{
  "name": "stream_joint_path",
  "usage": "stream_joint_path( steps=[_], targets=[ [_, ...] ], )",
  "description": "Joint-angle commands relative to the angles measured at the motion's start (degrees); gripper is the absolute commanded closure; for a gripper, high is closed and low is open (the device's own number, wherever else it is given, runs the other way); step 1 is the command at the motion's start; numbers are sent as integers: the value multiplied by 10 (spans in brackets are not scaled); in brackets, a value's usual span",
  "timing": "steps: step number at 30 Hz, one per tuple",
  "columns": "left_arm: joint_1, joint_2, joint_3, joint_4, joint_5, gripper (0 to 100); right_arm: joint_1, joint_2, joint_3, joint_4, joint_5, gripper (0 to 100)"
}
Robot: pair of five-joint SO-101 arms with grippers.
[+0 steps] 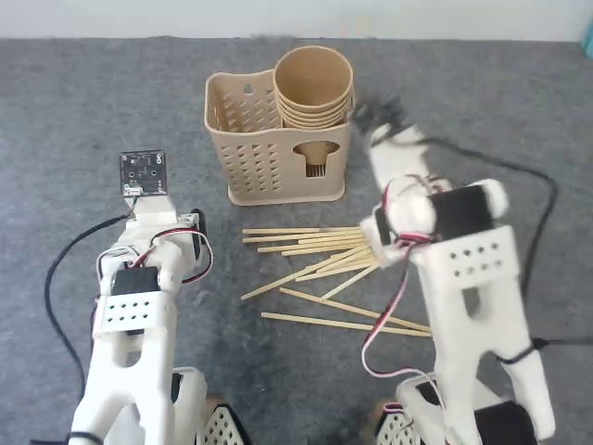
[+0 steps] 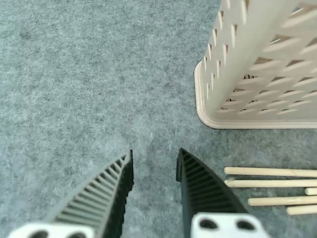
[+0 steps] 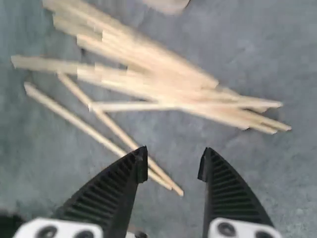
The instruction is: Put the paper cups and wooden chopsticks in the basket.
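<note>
we see a desk (image 1: pixel 83 102) with a grey, felt-like surface, finely speckled all over. along the desk's far edge runs a pale strip (image 1: pixel 278 17), plain and whitish. at the desk's far corner on the robot's right, a small teal thing (image 1: pixel 588 39) pokes in; we cannot tell what it is.

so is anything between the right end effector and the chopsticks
Nothing visible does. The open right end effector hangs over the grey carpet, and the loose pale wooden chopsticks lie just ahead of its tips, uncovered.
</note>
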Motion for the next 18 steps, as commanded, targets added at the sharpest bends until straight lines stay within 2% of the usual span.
stream_joint_path(
  steps=[1, 4, 6, 12, 18],
  targets=[
    [-16, -22, -8, 3, -5, 867, -19, -20, 113, -56, 80, 812],
    [-52, -17, -23, 3, -2, 867, -77, -20, 200, -100, 134, 812],
    [-65, -17, -26, 2, -1, 867, -131, -20, 244, -143, 140, 812],
    [-67, -16, -27, -1, -1, 867, -239, -19, 335, -308, 120, 812],
    [-69, -16, -27, -15, 0, 867, -313, -19, 377, -374, 92, 812]
  ],
)
